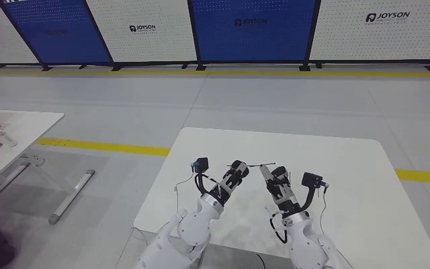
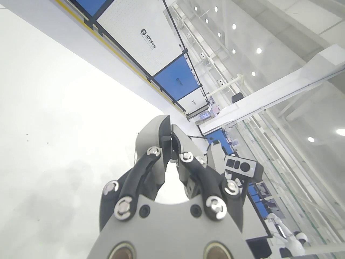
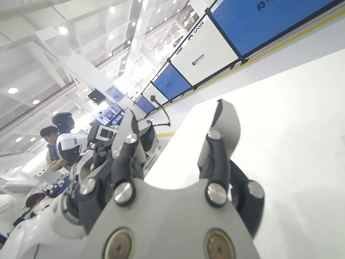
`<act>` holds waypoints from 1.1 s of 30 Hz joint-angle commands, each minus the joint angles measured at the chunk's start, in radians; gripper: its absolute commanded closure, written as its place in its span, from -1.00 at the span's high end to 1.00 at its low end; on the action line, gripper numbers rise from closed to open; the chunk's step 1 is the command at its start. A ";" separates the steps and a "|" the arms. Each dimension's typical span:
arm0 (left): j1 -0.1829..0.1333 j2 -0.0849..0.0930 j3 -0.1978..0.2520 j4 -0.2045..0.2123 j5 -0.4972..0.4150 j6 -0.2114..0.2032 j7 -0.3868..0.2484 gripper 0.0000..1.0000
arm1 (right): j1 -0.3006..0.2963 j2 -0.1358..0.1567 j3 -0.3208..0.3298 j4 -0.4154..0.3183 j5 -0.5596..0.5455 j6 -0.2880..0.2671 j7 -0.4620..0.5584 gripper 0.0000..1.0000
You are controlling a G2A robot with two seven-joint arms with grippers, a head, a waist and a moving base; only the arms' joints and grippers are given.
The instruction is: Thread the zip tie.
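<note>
The left hand [image 1: 238, 169] is held above the white tabletop [image 1: 336, 175], near its front middle. Its fingers are pressed together at the tips and clamped on one end of a thin black zip tie [image 1: 262, 163]. From the left wrist view, the closed left hand [image 2: 170, 125] is seen with the zip tie [image 2: 195, 136] stretched out straight from it towards the right hand. The right hand [image 1: 274, 173] is held just beside the left one, also above the tabletop, with its fingers spread apart and nothing between them [image 3: 178, 114]. The tie's free end lies close to a right fingertip; whether they touch cannot be told.
</note>
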 commanded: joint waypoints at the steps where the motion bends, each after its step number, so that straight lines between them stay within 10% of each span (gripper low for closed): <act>1: 0.004 -0.002 -0.008 -0.010 -0.062 0.013 -0.002 -1.00 | -0.012 0.003 0.017 0.002 -0.010 0.013 -0.005 1.00; 12: 0.010 -0.003 -0.016 -0.020 -0.142 0.008 -0.040 -1.00 | -0.026 0.007 0.037 0.002 -0.028 0.039 -0.001 1.00; 24: 0.020 -0.011 -0.043 -0.037 -0.340 -0.020 -0.040 -1.00 | 0.056 0.020 0.036 0.052 -0.352 0.114 0.058 1.00; 33: 0.015 -0.012 -0.037 -0.030 -0.336 -0.021 -0.039 -1.00 | 0.063 0.021 0.037 0.062 -0.308 0.088 0.137 1.00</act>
